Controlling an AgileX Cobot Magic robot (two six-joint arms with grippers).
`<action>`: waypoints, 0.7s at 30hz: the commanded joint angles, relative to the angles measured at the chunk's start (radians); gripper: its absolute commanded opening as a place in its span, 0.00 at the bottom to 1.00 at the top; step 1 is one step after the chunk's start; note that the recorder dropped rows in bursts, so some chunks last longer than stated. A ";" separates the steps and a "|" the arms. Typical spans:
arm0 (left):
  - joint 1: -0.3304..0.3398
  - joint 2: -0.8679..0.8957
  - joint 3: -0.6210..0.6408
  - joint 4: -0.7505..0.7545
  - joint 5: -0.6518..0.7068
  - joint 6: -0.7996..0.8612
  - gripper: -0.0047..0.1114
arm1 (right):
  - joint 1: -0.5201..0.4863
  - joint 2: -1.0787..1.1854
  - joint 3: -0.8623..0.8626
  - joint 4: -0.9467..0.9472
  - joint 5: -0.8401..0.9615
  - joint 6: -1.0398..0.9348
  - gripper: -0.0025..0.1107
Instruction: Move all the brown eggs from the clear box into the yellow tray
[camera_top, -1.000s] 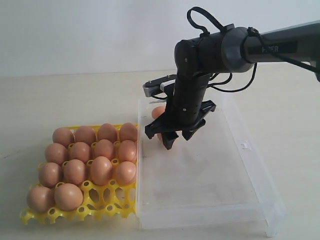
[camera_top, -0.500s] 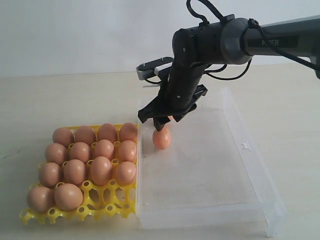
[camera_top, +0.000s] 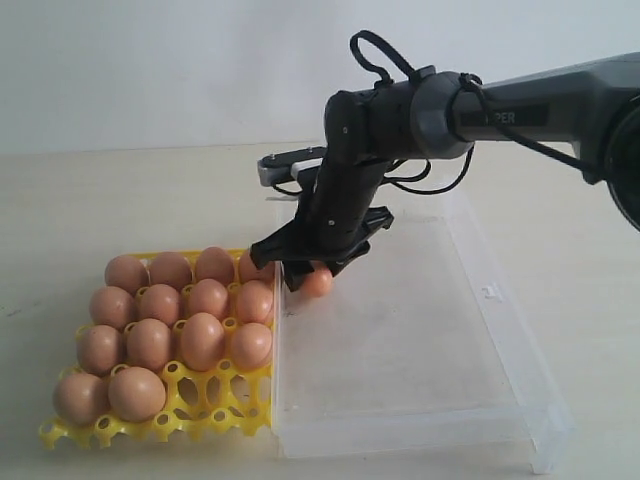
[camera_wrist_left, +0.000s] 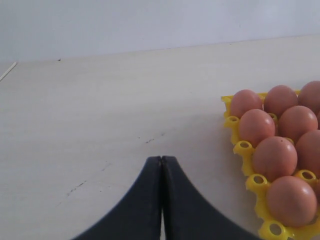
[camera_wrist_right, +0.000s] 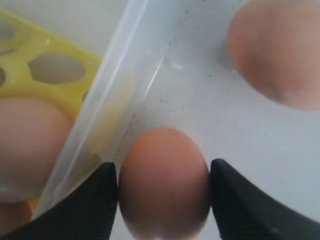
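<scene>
tray (camera_top: 212, 402) just left of box (camera_top: 430, 345); eggs (camera_top: 203, 340) fill tray's back three rows plus front-left two cups; in box by left wall, egg (camera_wrist_right: 163, 180) between right gripper (camera_top: 312, 278) fingers; second egg (camera_wrist_right: 277, 50) near it

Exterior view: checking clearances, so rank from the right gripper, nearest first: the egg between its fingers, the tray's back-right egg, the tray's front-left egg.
1. Gripped egg, between the right gripper's fingers.
2. Back-right egg, in the yellow tray beside the clear box.
3. Front-left egg, the tray's opposite corner.

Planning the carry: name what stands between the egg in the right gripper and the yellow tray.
Only the clear box's wall, shown in the right wrist view.
</scene>
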 joint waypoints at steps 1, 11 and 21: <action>0.003 0.004 -0.005 0.003 -0.001 0.003 0.04 | 0.014 0.004 0.001 0.005 -0.001 0.000 0.50; 0.003 0.004 -0.005 0.003 -0.001 0.003 0.04 | 0.014 0.002 0.001 -0.085 -0.001 0.000 0.02; 0.003 0.004 -0.005 0.003 -0.001 0.003 0.04 | 0.025 -0.128 0.001 -0.223 0.155 -0.088 0.02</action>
